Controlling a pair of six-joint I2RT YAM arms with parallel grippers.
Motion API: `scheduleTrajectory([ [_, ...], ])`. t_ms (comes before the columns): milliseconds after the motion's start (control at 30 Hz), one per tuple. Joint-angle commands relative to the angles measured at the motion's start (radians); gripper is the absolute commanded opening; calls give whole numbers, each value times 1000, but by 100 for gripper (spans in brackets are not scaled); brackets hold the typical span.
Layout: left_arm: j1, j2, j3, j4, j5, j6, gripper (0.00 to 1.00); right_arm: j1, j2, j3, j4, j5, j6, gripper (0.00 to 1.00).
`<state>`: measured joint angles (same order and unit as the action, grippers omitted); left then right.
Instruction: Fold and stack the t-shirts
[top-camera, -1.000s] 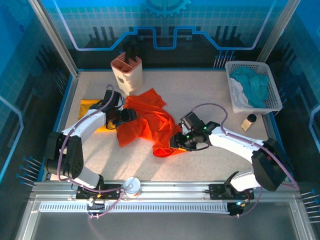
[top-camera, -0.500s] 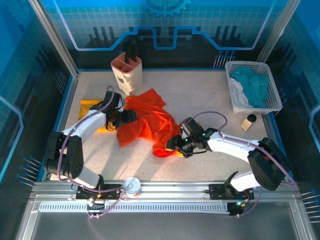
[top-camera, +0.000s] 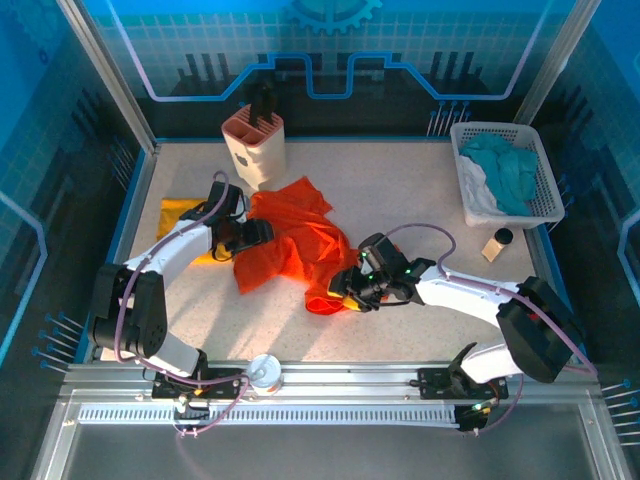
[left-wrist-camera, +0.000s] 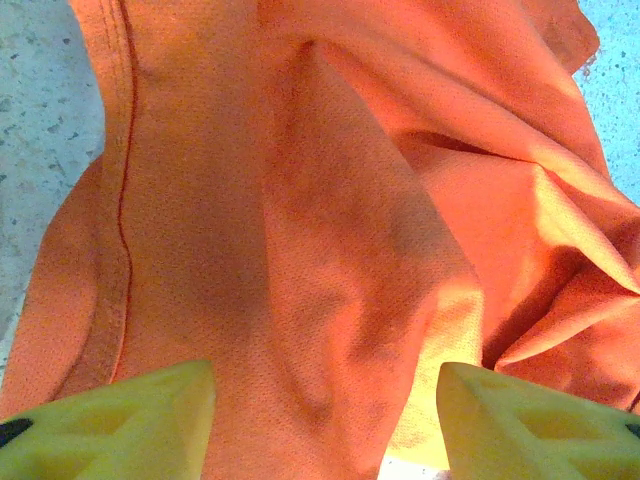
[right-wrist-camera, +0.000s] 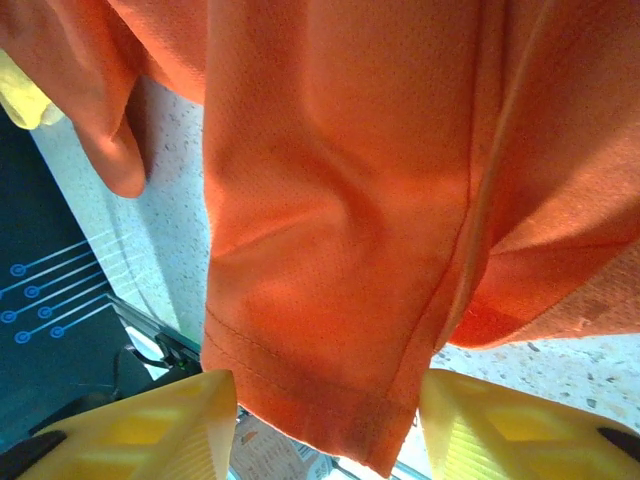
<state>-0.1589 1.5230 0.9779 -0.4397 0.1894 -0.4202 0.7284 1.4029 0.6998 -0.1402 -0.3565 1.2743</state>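
The orange-red t-shirt (top-camera: 295, 245) lies crumpled in the middle of the table. The mustard-yellow t-shirt (top-camera: 178, 213) lies flat at the left, partly under my left arm. My left gripper (top-camera: 258, 235) rests at the orange shirt's left edge. In the left wrist view its jaws (left-wrist-camera: 325, 425) stand open over wrinkled orange-red cloth (left-wrist-camera: 330, 200). My right gripper (top-camera: 345, 290) is at the shirt's near right corner. It stands open (right-wrist-camera: 328, 430), with a stitched hem of the orange-red shirt (right-wrist-camera: 330, 300) hanging between the yellow fingertips (right-wrist-camera: 150, 425).
A tan utensil holder (top-camera: 253, 145) stands at the back, just behind the orange shirt. A white basket (top-camera: 540, 205) with teal and white cloths sits at the back right, a small brown bottle (top-camera: 497, 243) beside it. A white tub stands on the front rail.
My right gripper has shifted slightly left at the orange shirt's near corner, and its jaws have stayed open. The left arm has not moved.
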Motion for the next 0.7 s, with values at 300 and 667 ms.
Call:
scheduleTrajectory([
  [300, 1, -20, -16, -1, 25, -8, 61, 32, 15, -28, 37, -27, 45, 45],
  [667, 1, -11, -11, -2, 30, -7, 61, 40, 41, -36, 77, -44, 64, 47],
])
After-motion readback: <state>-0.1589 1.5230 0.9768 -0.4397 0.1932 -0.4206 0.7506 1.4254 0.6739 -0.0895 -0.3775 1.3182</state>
